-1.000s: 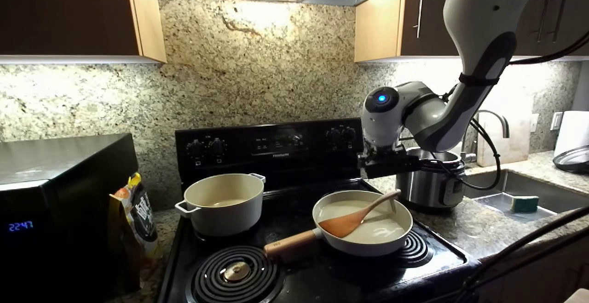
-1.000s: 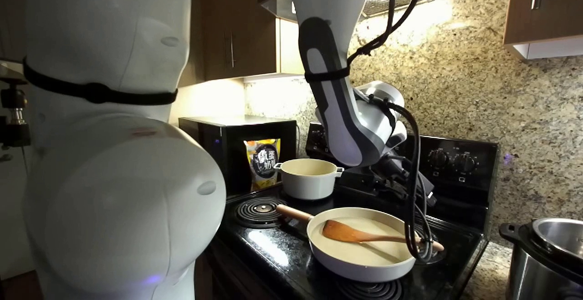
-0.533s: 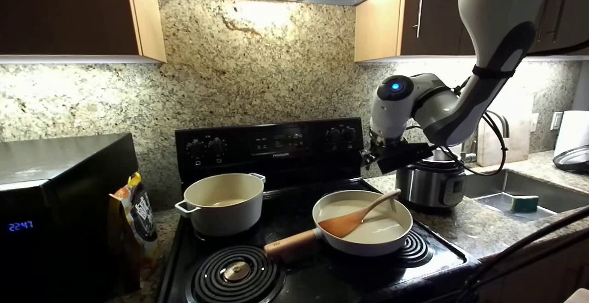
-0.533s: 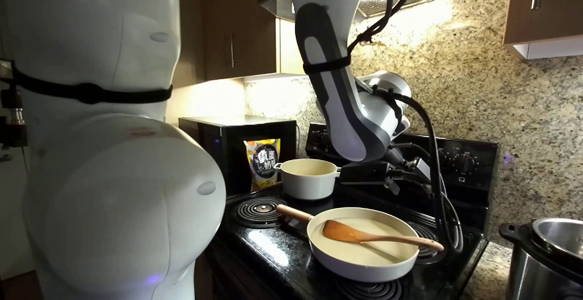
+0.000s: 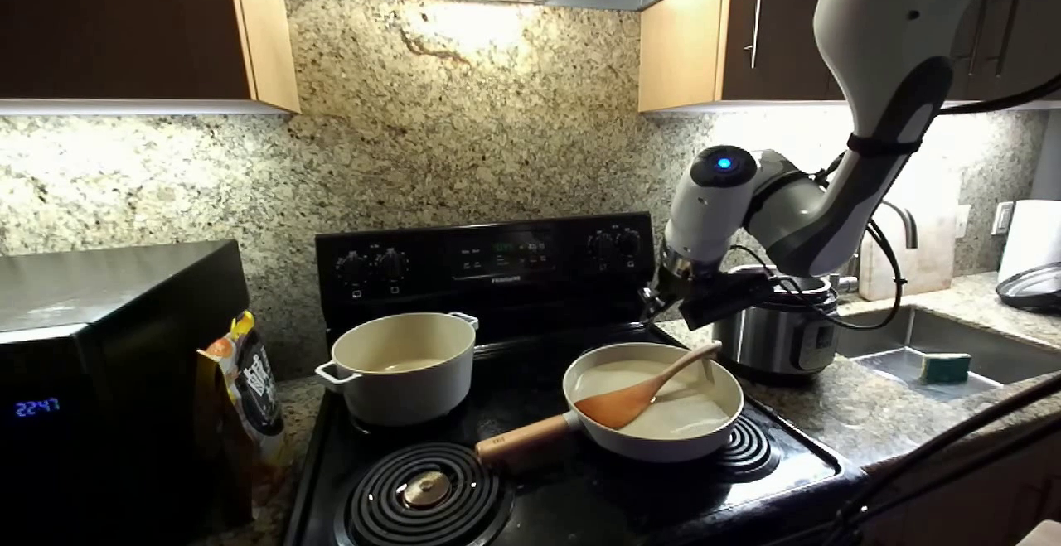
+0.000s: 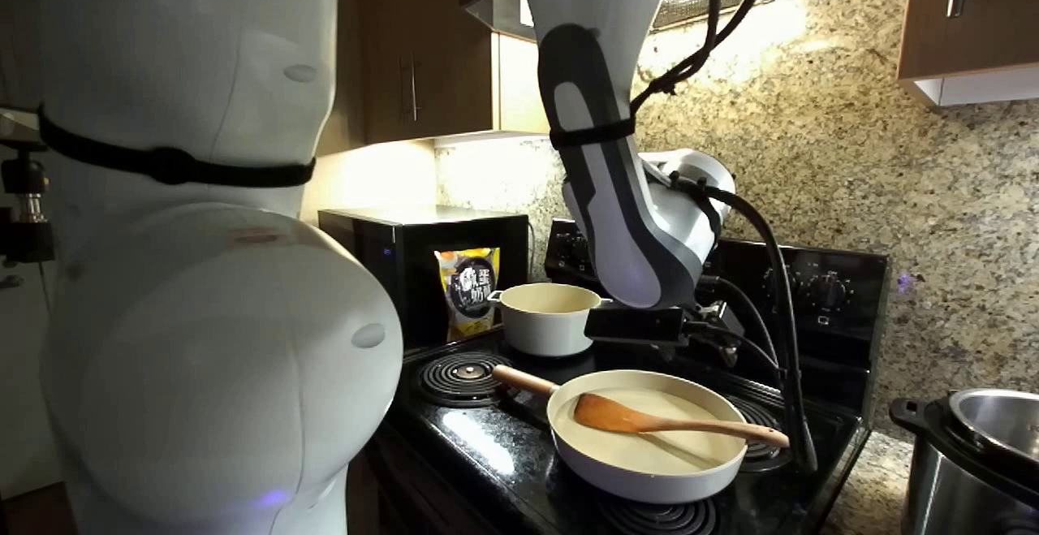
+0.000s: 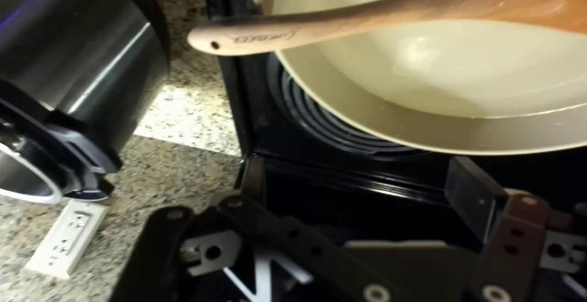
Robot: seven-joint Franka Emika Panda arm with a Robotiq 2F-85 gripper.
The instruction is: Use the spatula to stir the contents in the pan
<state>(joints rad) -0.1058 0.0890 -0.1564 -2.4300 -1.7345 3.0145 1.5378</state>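
Wrist view shows the spatula in grained wood, orange-brown toward the blade and paler along the handle, with dark lettering and a small round hole near its rounded end. The pan beneath is round and shallow, smooth cream inside; the contents form a pale, glossy layer hardly distinct from it. In both exterior views the pan sits on the black stove, along the edge nearest the steel pot, its wooden handle pointing at the coil by the opposite front corner. The spatula lies tilted, blade down in the pan, handle end jutting past the rim. A cream pot with side handles occupies the stove's far back corner. The steel pot stands on speckled granite. Dark and jointed, the gripper hangs over the back corner on that side, its fingers spread wide with black stove showing between them, apart from spatula and pan.
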